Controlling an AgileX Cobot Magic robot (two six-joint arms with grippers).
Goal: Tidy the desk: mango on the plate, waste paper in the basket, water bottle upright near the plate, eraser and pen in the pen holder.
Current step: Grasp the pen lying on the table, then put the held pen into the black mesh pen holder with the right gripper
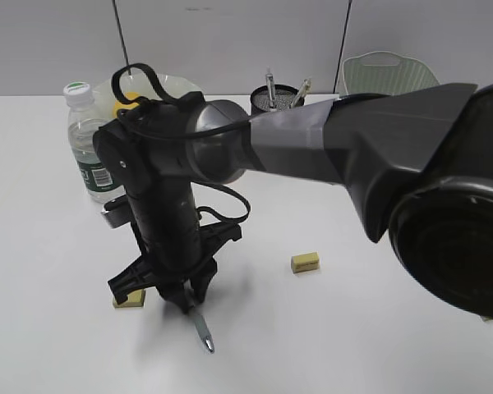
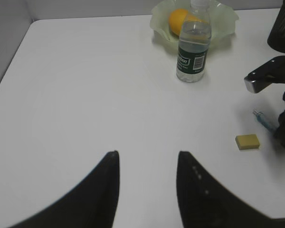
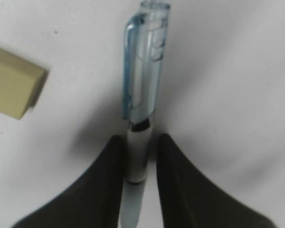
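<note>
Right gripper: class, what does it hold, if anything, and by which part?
The right gripper has its fingers on either side of a pen, at the white barrel below the clear cap; the pen lies on the desk.

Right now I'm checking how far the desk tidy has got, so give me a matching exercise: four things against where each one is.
Things:
1. mango
2. water bottle
3. pen
4. eraser

Places:
A. lying loose on the desk
B. between the right gripper's fingers
C. on the plate
D. upright beside the plate

Pairs: 1-C, 2-D, 3-B, 4-A
</note>
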